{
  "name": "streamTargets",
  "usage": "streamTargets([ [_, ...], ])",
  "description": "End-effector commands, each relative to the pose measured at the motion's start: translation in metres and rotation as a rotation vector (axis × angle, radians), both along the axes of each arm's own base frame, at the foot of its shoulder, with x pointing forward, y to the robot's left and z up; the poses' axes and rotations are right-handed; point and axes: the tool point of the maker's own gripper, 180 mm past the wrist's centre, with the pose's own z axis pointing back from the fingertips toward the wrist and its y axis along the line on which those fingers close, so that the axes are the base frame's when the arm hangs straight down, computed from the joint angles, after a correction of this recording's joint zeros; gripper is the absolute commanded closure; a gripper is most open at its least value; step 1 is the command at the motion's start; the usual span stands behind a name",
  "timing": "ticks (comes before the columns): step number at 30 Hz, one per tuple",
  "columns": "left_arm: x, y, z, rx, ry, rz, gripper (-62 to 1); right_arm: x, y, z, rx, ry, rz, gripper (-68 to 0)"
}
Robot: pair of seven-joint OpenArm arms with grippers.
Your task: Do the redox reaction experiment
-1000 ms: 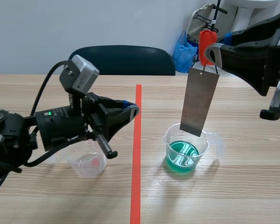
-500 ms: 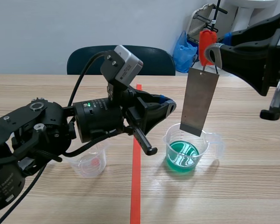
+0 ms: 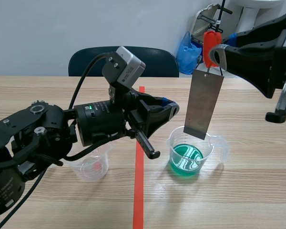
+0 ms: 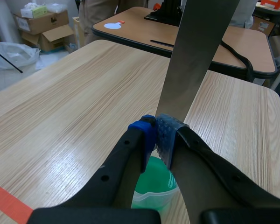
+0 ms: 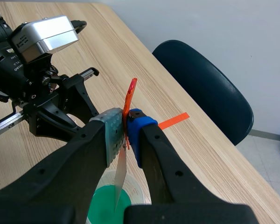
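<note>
**Metal plate hung over a beaker of green liquid**

Nearest on the wooden bench (image 3: 243,195), a small clear cup (image 3: 89,168) stood under the left arm. Across the red tape line (image 3: 138,195) stood a clear beaker (image 3: 209,153) of green liquid. The left gripper (image 3: 170,108), fingers pressed together on nothing, pointed toward a grey metal plate (image 3: 204,105). The plate hung over the beaker from a red clip (image 3: 209,45), which the right gripper (image 3: 216,53) pinched.
</note>
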Motion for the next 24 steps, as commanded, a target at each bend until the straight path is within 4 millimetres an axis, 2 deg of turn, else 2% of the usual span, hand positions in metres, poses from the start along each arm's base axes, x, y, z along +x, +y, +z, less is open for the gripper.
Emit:
streamTargets([
  [1, 0.002, -0.001, 0.007, -0.005, -0.034, 0.005, -2.9, 0.003, 0.001, 0.010, 0.025, -0.027, 0.001, -0.6],
  [4, 0.006, 0.006, 0.004, 0.015, -0.049, 0.023, -2.9, 0.003, 0.001, 0.010, 0.025, -0.027, 0.001, -0.6],
  [7, 0.011, 0.023, 0.004, 0.020, -0.069, 0.052, -2.9, 0.002, 0.001, 0.011, 0.027, -0.028, 0.002, -0.6],
  [13, 0.017, 0.092, -0.014, 0.096, -0.077, 0.164, -2.9, 0.002, 0.001, 0.011, 0.028, -0.029, 0.002, -0.6],
  [18, -0.003, 0.155, -0.026, 0.140, -0.070, 0.242, -2.9, 0.002, 0.001, 0.011, 0.028, -0.029, 0.002, -0.6],
  [24, -0.045, 0.219, -0.031, 0.173, -0.043, 0.334, -2.9, 0.002, 0.001, 0.011, 0.028, -0.029, 0.002, -0.6],
])
